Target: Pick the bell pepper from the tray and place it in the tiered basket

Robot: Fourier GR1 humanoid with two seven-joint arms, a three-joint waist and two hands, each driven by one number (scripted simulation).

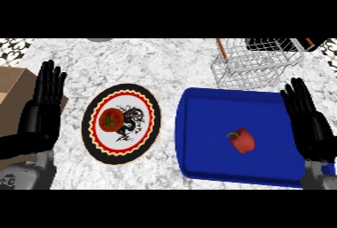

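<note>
While the red bell pepper (242,141) lies untouched on the blue rectangular tray (197,133), the right robot hand (310,127) hangs over the tray's right edge, fingers straight, holding nothing. The left robot hand (41,111) rests open at the tabletop's (164,62) left side, and the white wire tiered basket (253,67) stands behind the tray.

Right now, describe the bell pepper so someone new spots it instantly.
Find the large blue rectangular tray at the right of the marbled counter, below the white wire tiered basket. The small red bell pepper with a green stem lies alone on it. The other red item, a tomato, sits on the patterned round plate further left.
</note>
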